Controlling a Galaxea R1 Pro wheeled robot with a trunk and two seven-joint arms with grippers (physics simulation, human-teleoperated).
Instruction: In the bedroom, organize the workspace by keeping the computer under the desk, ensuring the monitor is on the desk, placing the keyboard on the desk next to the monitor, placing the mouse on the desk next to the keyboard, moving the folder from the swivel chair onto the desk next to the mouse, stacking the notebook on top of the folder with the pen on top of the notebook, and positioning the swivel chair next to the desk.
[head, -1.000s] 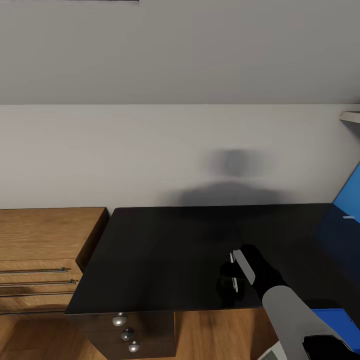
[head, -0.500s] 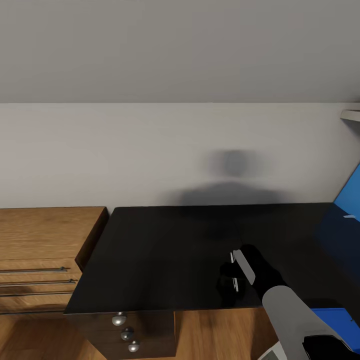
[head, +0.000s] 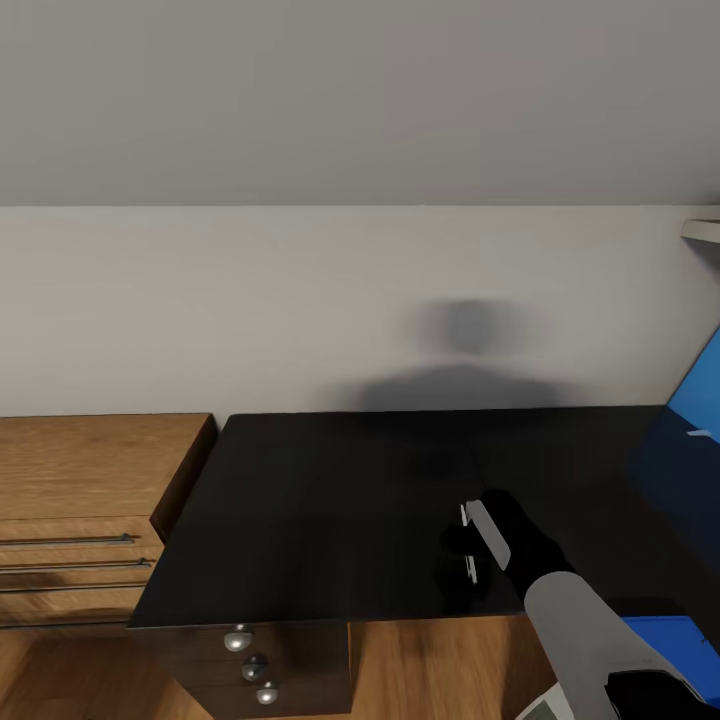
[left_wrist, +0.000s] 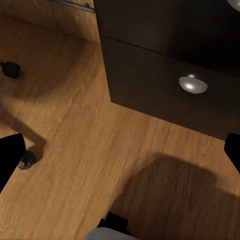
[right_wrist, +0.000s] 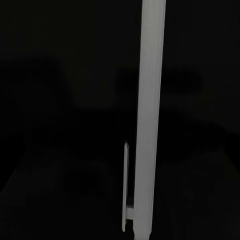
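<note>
The desk (head: 330, 500) is a glossy black top against a pale wall, and this stretch of it is bare. My right gripper (head: 478, 540) hovers just over its front right part, open around the pen (head: 488, 532), a thin silver-white stick. In the right wrist view the pen (right_wrist: 150, 115) runs lengthwise over the dark top, with its clip showing. A bright blue flat corner, by its look the folder (head: 678, 645), lies below the desk's front edge beside my right arm. My left gripper (left_wrist: 120, 160) hangs open over the wood floor, near the desk's drawer unit (left_wrist: 165, 85).
A light-wood drawer chest (head: 90, 470) stands against the desk's left end. Round silver knobs (head: 240, 638) mark the black drawers under the desk's front left. A blue wall panel (head: 700, 390) rises at the right. Two black castors (left_wrist: 11, 68) rest on the floor.
</note>
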